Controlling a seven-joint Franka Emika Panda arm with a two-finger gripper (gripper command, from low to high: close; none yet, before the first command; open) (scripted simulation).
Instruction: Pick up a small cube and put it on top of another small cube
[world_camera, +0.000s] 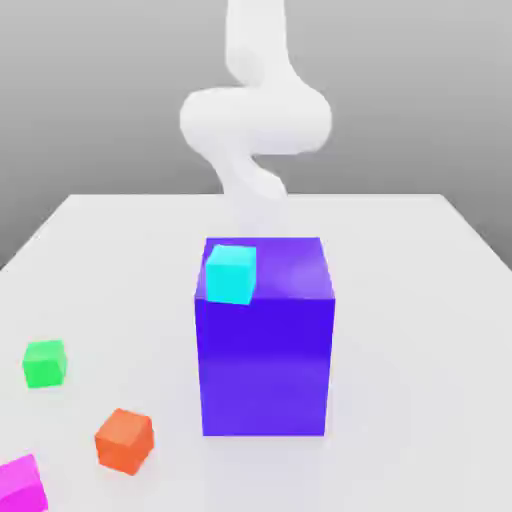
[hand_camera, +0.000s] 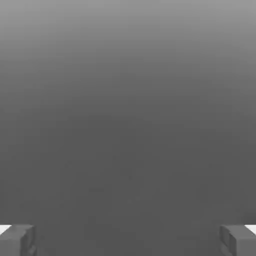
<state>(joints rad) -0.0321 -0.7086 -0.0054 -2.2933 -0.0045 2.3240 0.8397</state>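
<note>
— Where was the gripper (hand_camera: 128, 240) just then?

— Raised and well back from everything. From the hand view its fingers (hand_camera: 17, 240) stood wide apart with nothing between them, and it looked out on plain grey, not down at the table (world_camera: 400, 260). In the exterior view the arm (world_camera: 255, 110) rose behind the big blue block (world_camera: 265, 350).

— And the cubes?

— All far below and forward of the gripper. A cyan cube (world_camera: 231, 273) sat on top of the blue block, near the corner at the exterior view's left. A green cube (world_camera: 44, 363), an orange cube (world_camera: 124, 440) and a magenta cube (world_camera: 20, 485) lay apart on the table, further off — none stacked on another.

— So which step was it?

— The very start, I'd say — nothing grasped yet. The next move called for choosing one cube, tipping the hand downward, bringing the open fingers down around it and closing. The cyan one looked nearest, though its perch by the edge would want care.
</note>
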